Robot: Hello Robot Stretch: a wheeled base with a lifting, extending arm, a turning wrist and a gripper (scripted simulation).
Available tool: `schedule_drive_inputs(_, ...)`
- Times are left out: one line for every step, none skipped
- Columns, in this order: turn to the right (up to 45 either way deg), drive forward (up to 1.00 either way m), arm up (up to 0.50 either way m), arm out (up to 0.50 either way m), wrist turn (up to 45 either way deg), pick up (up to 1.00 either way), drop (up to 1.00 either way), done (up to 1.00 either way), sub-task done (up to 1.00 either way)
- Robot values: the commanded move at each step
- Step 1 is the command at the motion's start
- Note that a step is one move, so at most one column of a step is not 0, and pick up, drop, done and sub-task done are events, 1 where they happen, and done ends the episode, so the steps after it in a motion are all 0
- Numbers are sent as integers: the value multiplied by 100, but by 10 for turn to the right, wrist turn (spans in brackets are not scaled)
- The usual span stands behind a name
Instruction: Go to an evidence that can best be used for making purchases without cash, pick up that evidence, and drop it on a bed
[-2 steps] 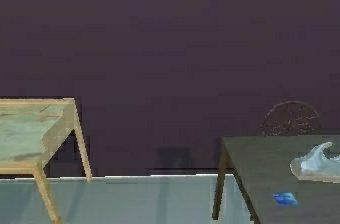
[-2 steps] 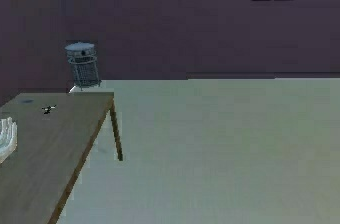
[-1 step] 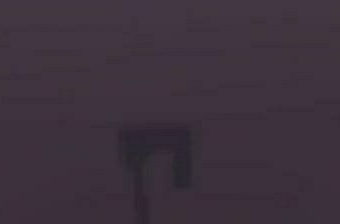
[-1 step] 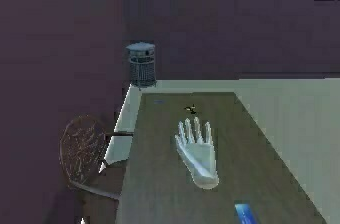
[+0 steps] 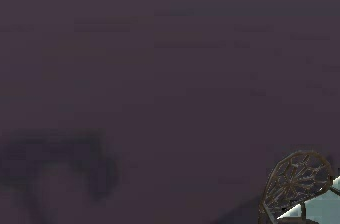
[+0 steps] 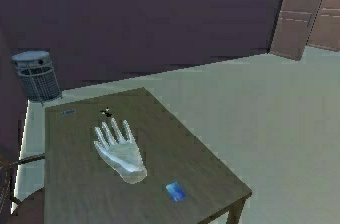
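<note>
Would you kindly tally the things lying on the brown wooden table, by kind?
White hand-shaped sculpture: 1
Small blue flat rectangular card: 1
Small pale bluish flat piece: 1
Small dark item: 1
Total on the brown wooden table: 4

Wall (image 5: 128, 80) dead ahead of you, chair (image 5: 298, 183) at lower right. In the arm side view a white hand sculpture (image 6: 121, 152) blocks the worktop's (image 6: 73, 165) middle; the blue card (image 6: 175, 190) lies clear of it at lower centre, open floor (image 6: 278, 120) right, bin (image 6: 36, 75) upper left.
</note>
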Motion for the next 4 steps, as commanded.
schedule_drive_inputs(0,0,50,0,0,0,0,0,0)
schedule_drive_inputs(0,0,32,0,0,0,0,0,0)
schedule_drive_inputs(0,0,0,20,0,0,0,0,0)
schedule_drive_inputs(0,0,0,0,450,0,0,0,0)
